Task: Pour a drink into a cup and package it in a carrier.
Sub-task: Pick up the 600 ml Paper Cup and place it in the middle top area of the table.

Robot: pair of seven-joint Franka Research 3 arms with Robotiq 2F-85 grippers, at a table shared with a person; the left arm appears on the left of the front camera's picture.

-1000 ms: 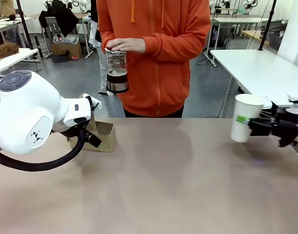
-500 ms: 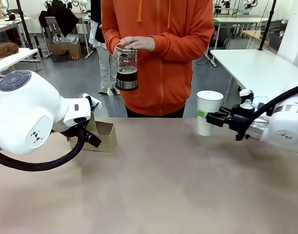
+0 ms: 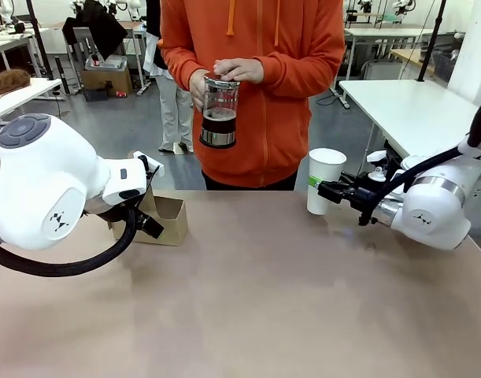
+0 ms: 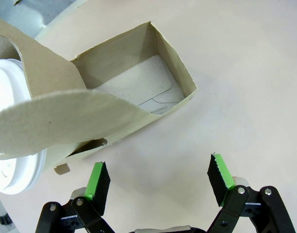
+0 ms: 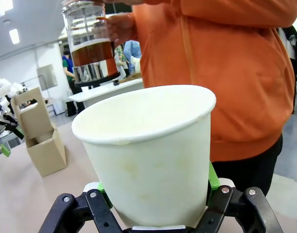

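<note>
A person in an orange hoodie holds the glass press jug (image 3: 220, 110) (image 5: 92, 46) with both hands at chest height; the dark drink (image 3: 219, 122) fills its lower part. My right gripper (image 3: 323, 189) (image 5: 158, 187) is shut on the white paper cup (image 3: 325, 181) (image 5: 148, 155), upright near the table's far edge, right of the jug. The cup looks empty inside. The brown cardboard carrier (image 3: 165, 220) (image 4: 138, 87) stands at the far left of the table, with a white lid (image 4: 12, 160) in one pocket. My left gripper (image 4: 159, 174) hangs open just beside the carrier, holding nothing.
My left arm's white body (image 3: 47, 193) fills the near left and hides part of the carrier. The brown table (image 3: 264, 299) has free room in its middle and front. A white table (image 3: 421, 110) stands behind on the right.
My right arm has carried the cup leftward from the table's right edge toward the person. The person has moved the jug to the right, nearer the cup. The left arm has stayed still.
</note>
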